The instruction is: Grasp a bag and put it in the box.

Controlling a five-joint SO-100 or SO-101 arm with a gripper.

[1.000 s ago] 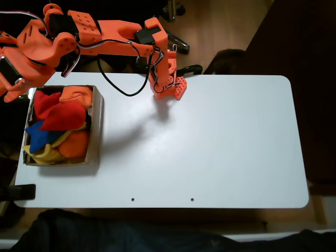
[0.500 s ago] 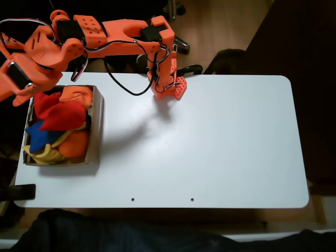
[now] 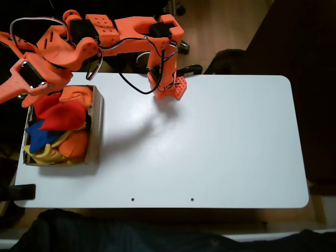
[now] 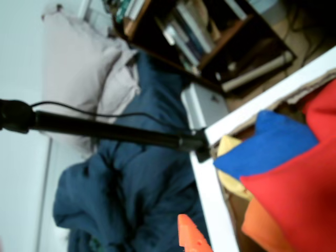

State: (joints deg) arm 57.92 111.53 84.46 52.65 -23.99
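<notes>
You'll find the bag (image 3: 62,115) soft, light and saggy in the box (image 3: 96,126); pinch its plump middle; your claw (image 3: 11,92), at the box's ten o'clock, is wide open.

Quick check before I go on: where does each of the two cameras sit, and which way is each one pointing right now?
Fixed view: sits above, looking straight down on the white table; the orange arm reaches from its base toward the box, gripper at the left edge.
Wrist view: rides on the arm, tilted, looking past the table edge into the room; an orange fingertip shows at the bottom.
Shared: the box's red bag and the blue bag.
</notes>
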